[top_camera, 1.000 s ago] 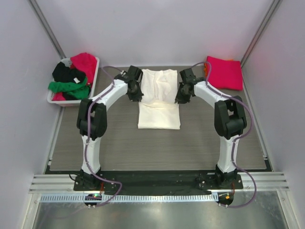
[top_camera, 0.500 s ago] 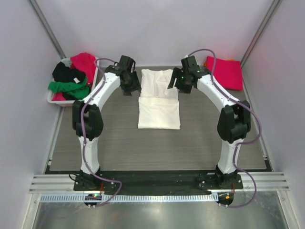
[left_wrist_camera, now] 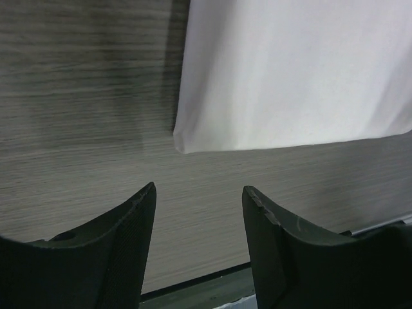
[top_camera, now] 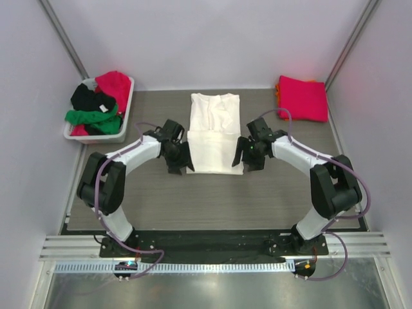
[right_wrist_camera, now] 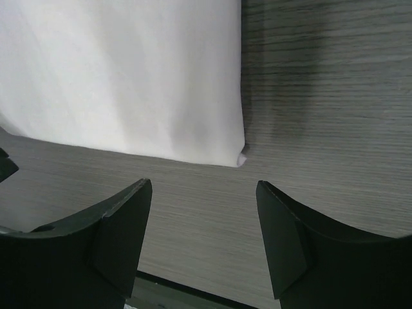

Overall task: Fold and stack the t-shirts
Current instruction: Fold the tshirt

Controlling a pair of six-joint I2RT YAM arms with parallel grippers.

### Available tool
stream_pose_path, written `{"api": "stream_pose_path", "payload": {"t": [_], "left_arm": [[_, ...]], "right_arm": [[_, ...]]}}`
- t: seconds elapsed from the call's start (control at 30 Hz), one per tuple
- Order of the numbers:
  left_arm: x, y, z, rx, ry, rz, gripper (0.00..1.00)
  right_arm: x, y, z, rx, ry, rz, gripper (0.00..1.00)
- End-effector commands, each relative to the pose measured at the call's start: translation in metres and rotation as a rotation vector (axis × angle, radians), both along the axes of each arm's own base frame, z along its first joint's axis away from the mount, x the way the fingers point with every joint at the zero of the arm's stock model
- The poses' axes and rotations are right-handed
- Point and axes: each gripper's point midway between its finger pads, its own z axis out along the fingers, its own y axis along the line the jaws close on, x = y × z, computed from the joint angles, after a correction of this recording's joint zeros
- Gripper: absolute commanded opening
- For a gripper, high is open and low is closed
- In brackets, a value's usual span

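While the cream shirt (top_camera: 215,129) is lying half-folded on the bench (top_camera: 212,199), I am hovering the left pincer (top_camera: 182,161) and right pincer (top_camera: 243,158), both released, beside its near corners, aiming to pinch both layers evenly.

We log this as a robotics lab test cell. Plain pale-lilac panel walls (top_camera: 212,45) close in beyond the left gripper (top_camera: 183,161) and the right gripper (top_camera: 243,156), and on their outer sides. Under both lies a grey wood-grain laminate tabletop (top_camera: 212,199). Behind them, silver aluminium extrusion rails (top_camera: 71,248) flank the black bolted base plate (top_camera: 212,239).
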Motion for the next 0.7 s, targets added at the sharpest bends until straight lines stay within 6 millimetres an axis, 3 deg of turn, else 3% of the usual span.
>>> {"api": "stream_pose_path", "payload": {"t": [0.0, 0.3, 0.67], "left_arm": [[0.013, -0.015, 0.017, -0.117, -0.099, 0.004, 0.58], [0.001, -0.004, -0.014, -0.085, -0.070, 0.037, 0.56], [0.007, 0.000, -0.024, -0.079, -0.120, 0.071, 0.53]], "right_arm": [[0.009, 0.008, 0.020, 0.074, -0.106, 0.009, 0.72], [-0.003, 0.003, -0.024, 0.078, -0.042, -0.002, 0.69], [-0.010, -0.007, -0.052, 0.075, -0.005, -0.018, 0.60]]}}
